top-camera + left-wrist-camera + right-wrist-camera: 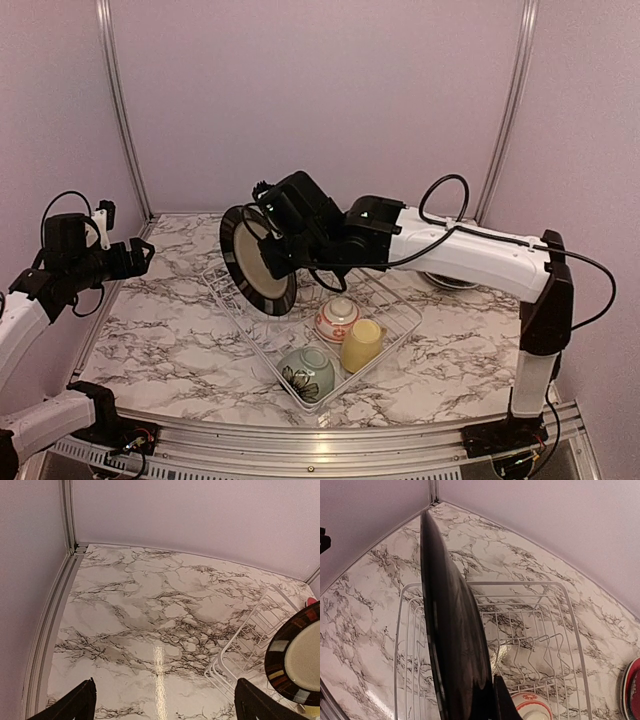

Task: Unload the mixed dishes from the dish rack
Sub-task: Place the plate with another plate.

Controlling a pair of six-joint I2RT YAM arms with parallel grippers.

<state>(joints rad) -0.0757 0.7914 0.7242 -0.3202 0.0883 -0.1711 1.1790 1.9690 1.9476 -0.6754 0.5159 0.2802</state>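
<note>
My right gripper point(285, 235) is shut on a black-rimmed plate point(256, 260) and holds it upright above the white wire dish rack point(408, 324). In the right wrist view the plate's dark back point(451, 630) fills the middle, over the rack point(570, 625). The rack holds a red-patterned white bowl point(337, 318), a yellow cup point(361, 345) and a green flowered bowl point(306, 373). My left gripper point(140, 256) is open and empty, high over the table's left side. The left wrist view shows the rack's corner point(227, 652) and the plate point(295, 660).
A stack of plates point(452, 281) lies on the marble table behind my right arm, its red rim point(631, 689) at the right edge of the right wrist view. Purple walls close the back and sides.
</note>
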